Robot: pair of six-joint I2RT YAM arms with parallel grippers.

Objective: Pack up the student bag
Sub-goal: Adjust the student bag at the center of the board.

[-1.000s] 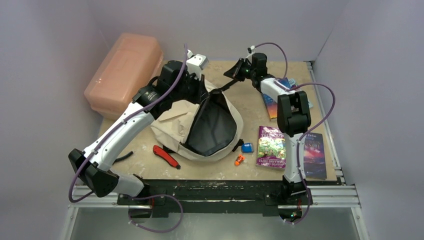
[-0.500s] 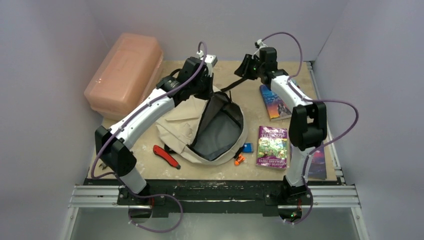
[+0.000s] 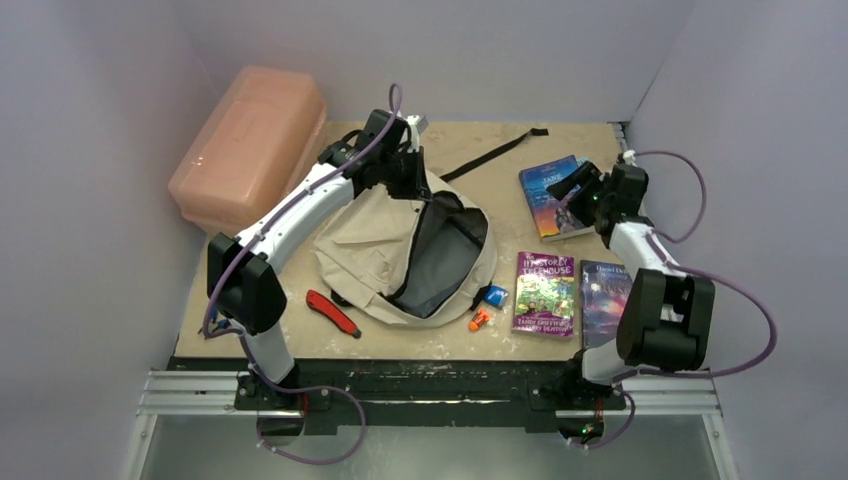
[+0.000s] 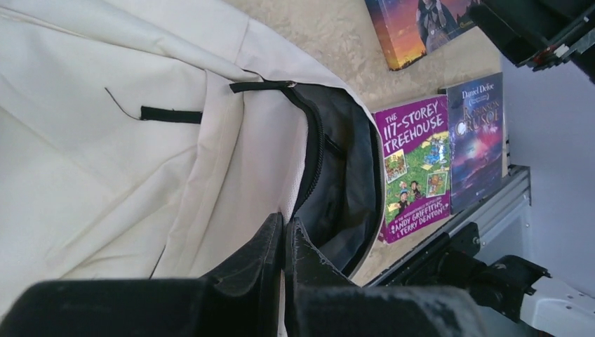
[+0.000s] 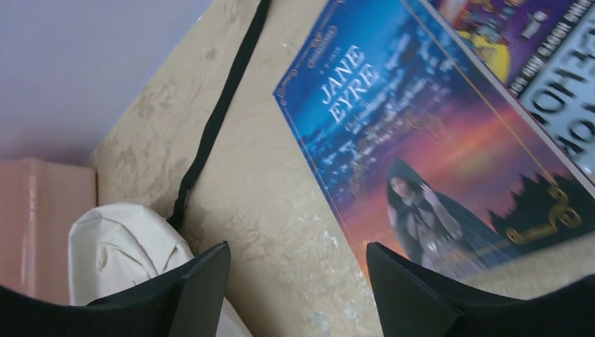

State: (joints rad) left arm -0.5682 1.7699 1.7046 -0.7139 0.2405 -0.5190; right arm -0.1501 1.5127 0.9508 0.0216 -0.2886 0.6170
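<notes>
Student bag [image 3: 370, 250] is lying open at the centre of the worktop [image 3: 480, 140], with the left claw [image 4: 284, 228] pinching its rim at 12 o'clock. Right claw [image 5: 295, 260] is hovering spread over the Jane Eyre book [image 5: 393, 140] at 2 o'clock. It should be straddling one edge squarely before closing.

site: robotics lab, enclosed test cell | walls: plain pale panels [image 3: 480, 50] on three sides of beige surface [image 3: 420, 335] | near edge: aluminium rail frame [image 3: 190, 392] | mounted: left arm [image 3: 290, 210], right arm [image 3: 640, 260], purple cables [image 3: 745, 300] looping loose
</notes>
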